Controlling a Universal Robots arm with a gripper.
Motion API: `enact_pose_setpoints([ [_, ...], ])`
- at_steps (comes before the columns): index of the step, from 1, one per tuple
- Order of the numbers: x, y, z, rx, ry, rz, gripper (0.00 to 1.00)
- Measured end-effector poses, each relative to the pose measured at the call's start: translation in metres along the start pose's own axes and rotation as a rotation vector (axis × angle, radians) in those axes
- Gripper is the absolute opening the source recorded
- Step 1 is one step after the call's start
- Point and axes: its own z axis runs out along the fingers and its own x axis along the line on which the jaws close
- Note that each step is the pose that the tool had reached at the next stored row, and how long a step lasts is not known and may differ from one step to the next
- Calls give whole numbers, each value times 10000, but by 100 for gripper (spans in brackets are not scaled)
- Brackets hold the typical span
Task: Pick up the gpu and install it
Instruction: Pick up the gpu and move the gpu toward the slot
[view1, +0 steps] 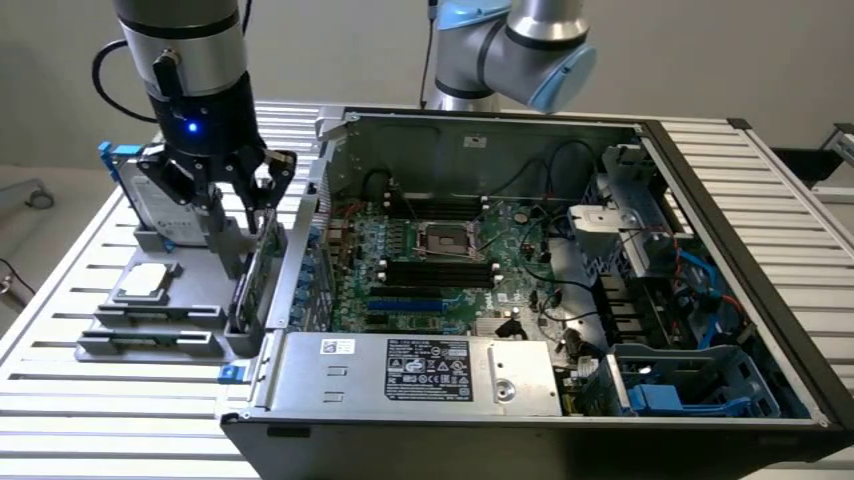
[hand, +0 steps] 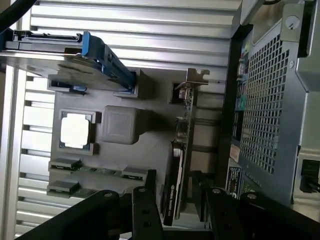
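Note:
The gpu (view1: 246, 288) stands on its long edge in a slot of the grey parts holder (view1: 150, 335), right beside the open computer case (view1: 747, 300). In the wrist view the gpu (hand: 179, 155) is a thin dark card with a metal bracket at its far end. My gripper (view1: 244, 215) hangs just above the card, open. In the wrist view, the gripper (hand: 180, 212) has one black finger (hand: 145, 210) on each side of the card's near end, with gaps between fingers and card. Nothing is held.
A silver-grey hard drive (view1: 151, 200) with a blue frame stands at the holder's far end. A small square CPU chip (view1: 144, 283) lies in the holder. Inside the case are the motherboard (view1: 441, 265) and blue card slots (view1: 407, 298). The case's perforated wall (hand: 265, 100) is close beside the card.

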Motion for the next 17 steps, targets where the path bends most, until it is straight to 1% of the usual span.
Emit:
enact_pose_setpoints([
  [4,73,3,82,4,-3,-40,42],
  [8,70,-2,154,7,-37,-43,42],
  [14,32,-10,256,0,-63,61,42],
  [15,26,-11,268,-1,-74,82,42],
  [16,26,-11,276,1,-104,94,42],
  [17,26,-12,282,5,-156,109,42],
])
